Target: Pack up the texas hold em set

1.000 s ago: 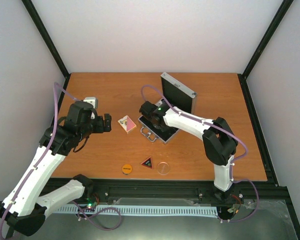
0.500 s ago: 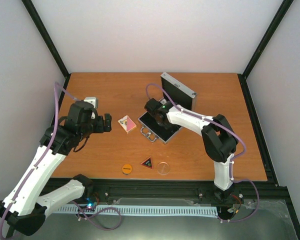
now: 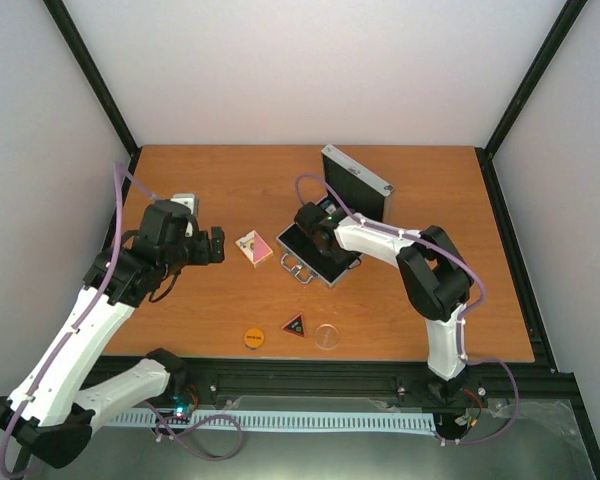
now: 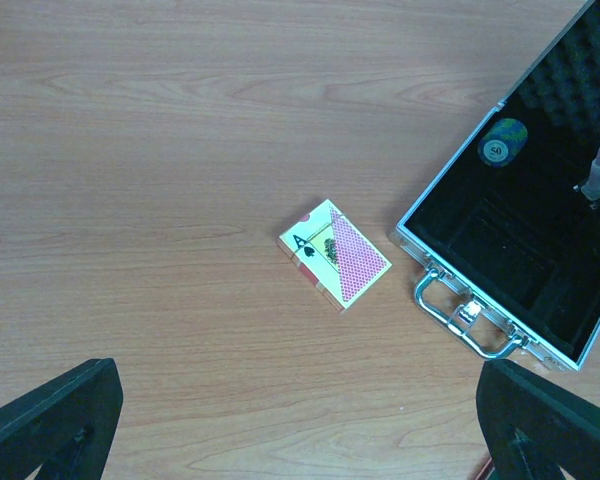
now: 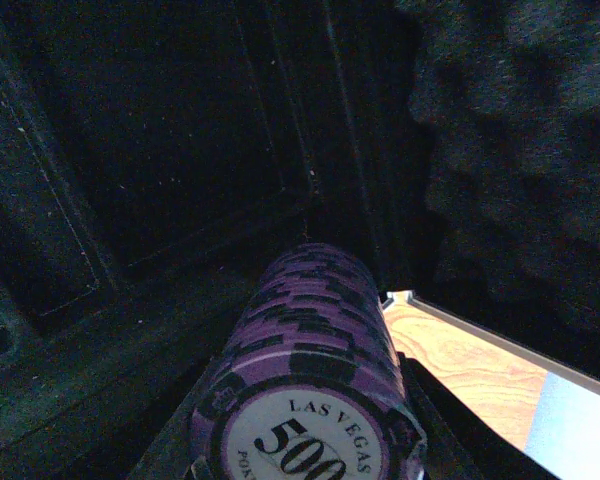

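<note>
The silver case (image 3: 358, 182) lies open at mid-table, its black-lined base (image 4: 510, 262) toward me and its metal handle (image 4: 469, 316) at the front. My right gripper (image 3: 308, 222) is low inside the case, shut on a stack of purple poker chips (image 5: 310, 330), close to the foam lid (image 5: 525, 150). A second small chip stack (image 4: 503, 141) sits near the lid. The pink-white card pack (image 3: 253, 247) lies left of the case. Left of the pack, above the table, my left gripper (image 3: 215, 245) stands open and holds nothing; its dark fingers (image 4: 50, 420) frame bare wood.
Near the front edge lie an orange disc (image 3: 253, 337), a black-red triangle (image 3: 295, 324) and a clear disc (image 3: 327, 335) in a row. Black frame posts and white walls bound the wooden table (image 3: 440, 270).
My right gripper has carried the purple chips back and to the right, deeper into the case toward the lid. The left arm has hardly moved.
</note>
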Action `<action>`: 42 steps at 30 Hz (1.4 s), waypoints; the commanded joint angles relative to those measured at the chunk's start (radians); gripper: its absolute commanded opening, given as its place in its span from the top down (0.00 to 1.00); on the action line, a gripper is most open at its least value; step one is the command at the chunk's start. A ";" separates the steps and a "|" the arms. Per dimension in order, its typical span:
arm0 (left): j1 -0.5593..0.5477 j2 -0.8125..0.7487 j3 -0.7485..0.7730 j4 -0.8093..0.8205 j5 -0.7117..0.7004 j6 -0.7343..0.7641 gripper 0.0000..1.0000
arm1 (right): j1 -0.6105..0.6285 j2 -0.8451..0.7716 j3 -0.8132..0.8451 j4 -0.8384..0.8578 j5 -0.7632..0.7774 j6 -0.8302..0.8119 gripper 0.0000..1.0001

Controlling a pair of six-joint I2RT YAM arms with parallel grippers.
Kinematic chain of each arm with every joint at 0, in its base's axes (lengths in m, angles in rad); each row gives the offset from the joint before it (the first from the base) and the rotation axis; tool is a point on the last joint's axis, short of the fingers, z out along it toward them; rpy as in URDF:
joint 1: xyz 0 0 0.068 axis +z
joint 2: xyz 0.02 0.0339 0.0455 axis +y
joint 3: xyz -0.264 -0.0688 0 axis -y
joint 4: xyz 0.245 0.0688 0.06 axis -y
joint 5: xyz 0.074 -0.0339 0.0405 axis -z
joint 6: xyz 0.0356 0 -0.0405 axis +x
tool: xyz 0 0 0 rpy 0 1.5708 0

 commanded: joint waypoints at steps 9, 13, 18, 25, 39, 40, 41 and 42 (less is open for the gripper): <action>0.006 0.012 0.022 -0.001 -0.016 0.013 0.00 | -0.030 0.044 -0.019 0.060 0.035 -0.021 0.85; 0.006 0.014 0.023 0.001 -0.022 0.015 0.00 | -0.030 0.042 -0.037 0.049 0.031 -0.012 0.81; 0.006 0.023 0.022 0.006 -0.019 0.013 0.00 | -0.031 0.024 -0.067 0.046 0.024 0.008 0.61; 0.007 0.038 0.030 0.014 -0.013 0.014 0.00 | -0.031 0.018 -0.068 0.032 -0.014 0.019 0.51; 0.006 0.044 0.034 0.021 -0.015 0.010 0.00 | -0.031 -0.005 -0.031 0.012 -0.089 0.016 0.26; 0.006 0.044 0.035 0.022 -0.014 0.010 0.00 | -0.031 -0.007 -0.028 0.009 -0.096 0.017 0.25; 0.006 0.044 0.035 0.022 -0.016 0.010 0.00 | -0.031 -0.010 -0.027 0.005 -0.103 0.015 0.25; 0.006 0.044 0.035 0.022 -0.015 0.010 0.00 | -0.031 -0.013 -0.025 0.003 -0.109 0.016 0.23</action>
